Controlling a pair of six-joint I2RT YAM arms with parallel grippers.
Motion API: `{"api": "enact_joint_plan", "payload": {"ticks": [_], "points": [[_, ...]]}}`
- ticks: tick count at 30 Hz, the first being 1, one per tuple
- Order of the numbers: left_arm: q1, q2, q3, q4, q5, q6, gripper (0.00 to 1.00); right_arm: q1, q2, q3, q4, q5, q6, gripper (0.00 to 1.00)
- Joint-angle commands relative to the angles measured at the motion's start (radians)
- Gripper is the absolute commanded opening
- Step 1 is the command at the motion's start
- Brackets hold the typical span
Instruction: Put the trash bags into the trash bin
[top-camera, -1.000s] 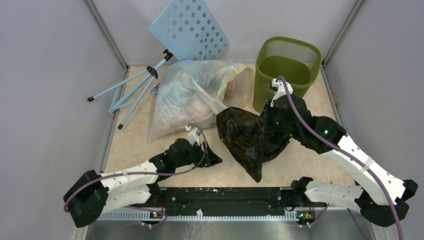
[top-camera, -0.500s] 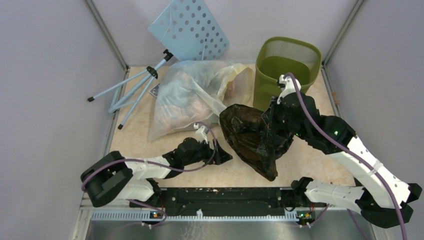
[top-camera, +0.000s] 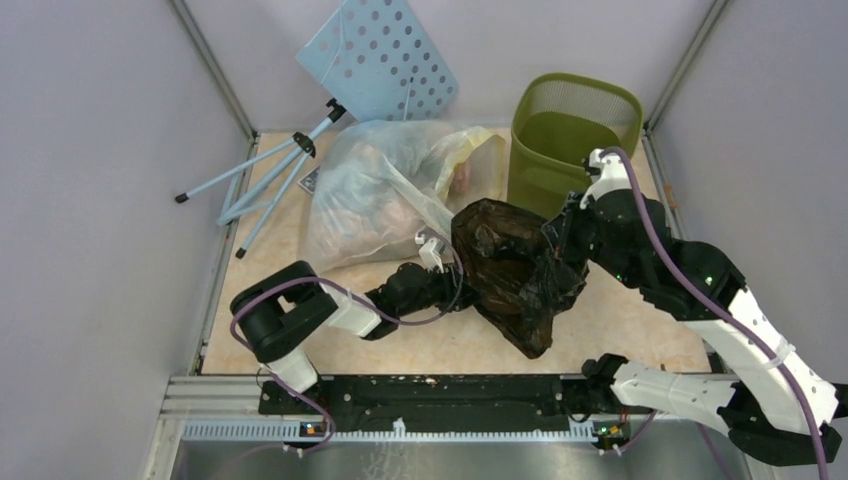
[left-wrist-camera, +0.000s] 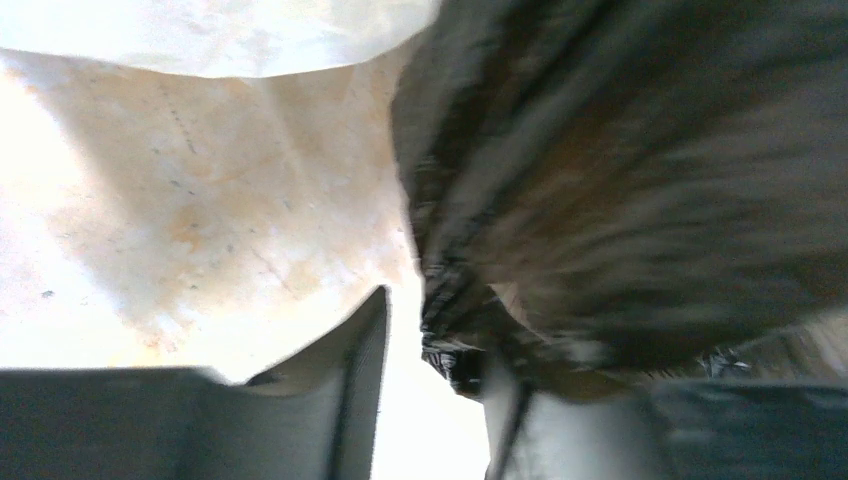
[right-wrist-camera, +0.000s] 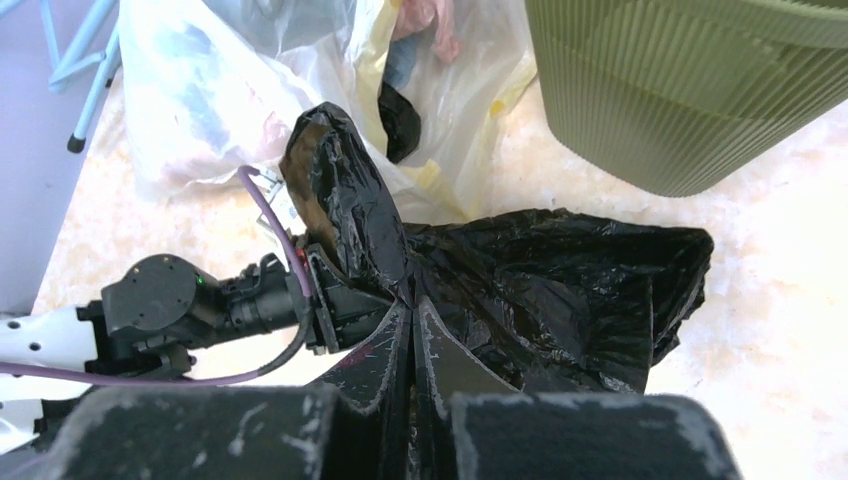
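The left gripper (top-camera: 447, 283) has been sliding in against the bag (top-camera: 505, 262), jaws apart, steadying it. The right gripper (right-wrist-camera: 412, 312), clamped on a fold, is lifting it beside the bin (top-camera: 535, 178).

soft even light falling from above in the top view, faint shadow lying under the black bag (top-camera: 510, 270), left wrist view smearing with blur, the table (left-wrist-camera: 180, 220) blowing out to white, right wrist view showing sharp, glare glinting off the bag's creases
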Motion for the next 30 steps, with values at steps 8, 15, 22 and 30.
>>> {"api": "enact_joint_plan", "payload": {"ticks": [8, 15, 22, 30], "points": [[0.004, -0.228, 0.145, -0.341, -0.056, 0.106, 0.0, -0.01, -0.021, 0.011, 0.006, 0.136, -0.036, 0.0], [0.033, -0.478, 0.514, -0.946, -0.101, 0.248, 0.0, -0.01, 0.113, 0.242, 0.046, 0.193, -0.131, 0.0], [0.034, -0.47, 1.395, -1.469, -0.107, 0.459, 0.0, -0.01, 0.318, 0.988, -0.062, 0.18, -0.23, 0.0], [0.035, -0.563, 0.87, -1.349, 0.082, 0.327, 0.0, -0.01, 0.026, 0.192, 0.002, 0.131, -0.034, 0.0]]}}
